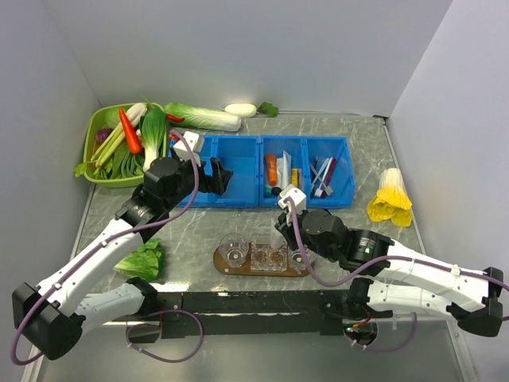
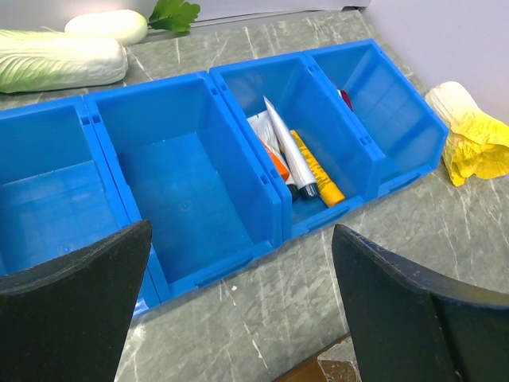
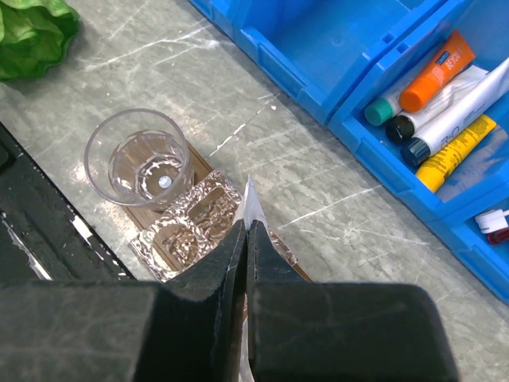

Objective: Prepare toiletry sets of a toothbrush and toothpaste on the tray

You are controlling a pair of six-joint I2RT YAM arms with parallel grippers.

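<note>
Jutting lengthwise from right claw (image 3: 246,232): toothpaste (image 3: 250,204)

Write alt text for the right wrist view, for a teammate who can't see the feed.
The right gripper, shut on the thin white crimped end of a toothpaste tube, hangs above the wooden tray, where a clear cup stands at one end beside crinkled clear holders. A blue bin at upper right holds orange, yellow and white tubes.
</note>
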